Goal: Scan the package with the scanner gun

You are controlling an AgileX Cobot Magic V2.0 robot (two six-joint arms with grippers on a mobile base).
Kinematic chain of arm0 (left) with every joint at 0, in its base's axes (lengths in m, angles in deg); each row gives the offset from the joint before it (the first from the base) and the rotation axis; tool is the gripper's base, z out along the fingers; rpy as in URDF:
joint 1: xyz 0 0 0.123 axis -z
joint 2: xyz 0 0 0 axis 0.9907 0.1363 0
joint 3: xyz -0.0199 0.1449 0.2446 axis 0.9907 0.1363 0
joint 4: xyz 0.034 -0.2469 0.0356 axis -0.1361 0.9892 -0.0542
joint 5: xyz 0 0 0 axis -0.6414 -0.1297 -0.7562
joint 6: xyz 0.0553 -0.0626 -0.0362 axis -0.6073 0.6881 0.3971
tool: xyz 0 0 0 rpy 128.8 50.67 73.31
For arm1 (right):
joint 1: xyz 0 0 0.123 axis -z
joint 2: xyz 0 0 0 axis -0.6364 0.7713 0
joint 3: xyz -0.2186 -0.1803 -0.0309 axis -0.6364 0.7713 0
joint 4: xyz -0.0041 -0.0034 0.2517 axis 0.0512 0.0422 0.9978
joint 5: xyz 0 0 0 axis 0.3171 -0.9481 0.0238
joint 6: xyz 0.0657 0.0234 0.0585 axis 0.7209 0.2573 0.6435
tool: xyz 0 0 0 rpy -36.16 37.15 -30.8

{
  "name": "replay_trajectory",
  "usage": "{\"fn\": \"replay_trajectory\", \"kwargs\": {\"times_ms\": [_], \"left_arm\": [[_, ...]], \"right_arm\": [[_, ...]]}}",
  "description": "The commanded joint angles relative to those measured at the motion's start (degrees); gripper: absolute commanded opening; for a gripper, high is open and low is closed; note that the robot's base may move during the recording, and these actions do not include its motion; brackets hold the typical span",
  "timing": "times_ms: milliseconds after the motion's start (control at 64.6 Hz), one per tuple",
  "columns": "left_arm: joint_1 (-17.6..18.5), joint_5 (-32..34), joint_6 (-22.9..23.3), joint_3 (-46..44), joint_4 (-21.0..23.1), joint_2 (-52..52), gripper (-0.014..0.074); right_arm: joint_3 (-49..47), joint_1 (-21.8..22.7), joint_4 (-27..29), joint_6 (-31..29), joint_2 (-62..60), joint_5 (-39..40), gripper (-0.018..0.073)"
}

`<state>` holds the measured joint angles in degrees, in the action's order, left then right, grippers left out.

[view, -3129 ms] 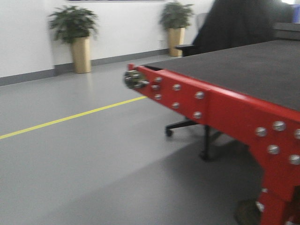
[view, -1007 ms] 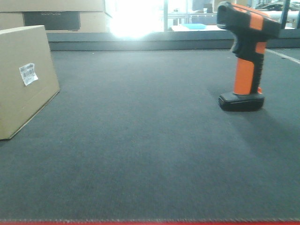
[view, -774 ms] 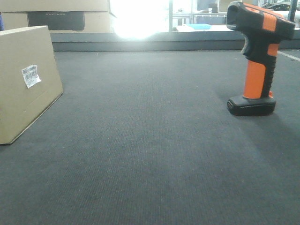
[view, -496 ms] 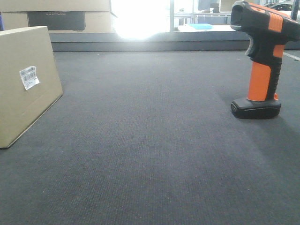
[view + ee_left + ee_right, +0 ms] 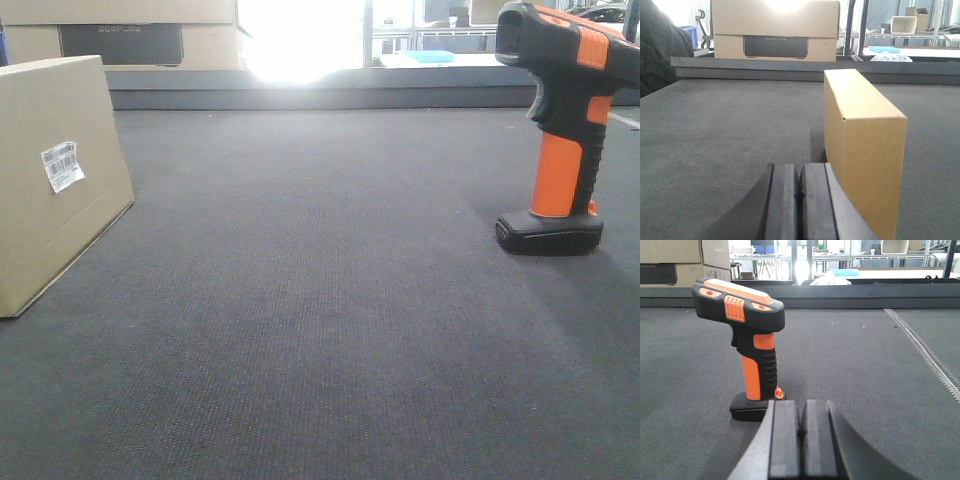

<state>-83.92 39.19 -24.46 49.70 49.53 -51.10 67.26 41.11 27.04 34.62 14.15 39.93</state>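
Compared with half a second ago, the scanner gun (image 5: 562,130) sits slightly further toward 3 o'clock in the front view, while the package (image 5: 40,230) holds its place at 9 o'clock. There is one gun and one package, standing well apart on the desk (image 5: 320,300). One dark-panelled cardboard box (image 5: 775,30) stands beyond at 11 o'clock. The package is closed, so its contents are unseen. The left claw (image 5: 800,172) and the right claw (image 5: 802,412) are both clenched on nothing.

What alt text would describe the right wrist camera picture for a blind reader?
A black and orange scanner gun stands upright on dark grey matting, just ahead of the right gripper, which is shut.
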Motion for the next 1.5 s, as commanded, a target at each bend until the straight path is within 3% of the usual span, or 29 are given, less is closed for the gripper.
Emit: {"fn": "replay_trajectory", "kwargs": {"times_ms": [0, 449, 682, 852, 976, 1177, 1255, 1363, 1425, 1487], "left_arm": [[0.4, 0.9, 0.2, -0.3, 0.2, -0.2, -0.0111], [0.4, 2.5, 0.2, -0.3, 0.2, -0.2, -0.0111], [0.4, 7.7, 0.2, -0.3, 0.2, -0.2, -0.0111], [0.4, 16.4, 0.2, -0.3, 0.8, -0.2, -0.0111], [0.4, 12.1, 0.2, -5.8, 0.8, -0.2, -0.0111], [0.4, -2.1, 0.2, -20.7, 0.5, 2.0, -0.0102], [0.4, -7.8, 0.2, -25.7, 0.5, 4.9, -0.0039], [0.4, -13.0, 0.2, -32.2, 0.5, 10.0, 0.0147], [0.4, -14.0, 0.2, -34.5, 0.5, 13.0, 0.0273], [0.4, -14.8, 0.2, -36.3, 0.5, 15.9, 0.0373]], "right_arm": [[-0.1, 0.1, -0.4, 0.0, -0.1, 0.9, -0.0151], [-0.1, 0.1, -0.3, 0.0, -0.1, 5.9, -0.0151], [-0.1, 0.1, -0.3, 0.0, -0.1, 6.1, -0.0151], [-0.1, 0.1, -0.3, 0.0, -0.1, 13.3, -0.0151], [-7.0, 0.1, -0.3, 0.0, -0.1, 9.1, -0.0151], [-22.4, 0.0, -0.3, 0.0, 3.4, -8.8, -0.0151], [-26.6, 0.0, -0.3, 0.0, 6.8, -9.8, -0.0151], [-31.8, 0.0, -0.3, 0.0, 11.5, -9.8, -0.013], [-33.8, 0.0, -0.3, 0.0, 14.1, -9.8, -0.0034], [-34.8, 0.0, -0.3, 0.0, 16.5, -9.8, 0.0123]]}}
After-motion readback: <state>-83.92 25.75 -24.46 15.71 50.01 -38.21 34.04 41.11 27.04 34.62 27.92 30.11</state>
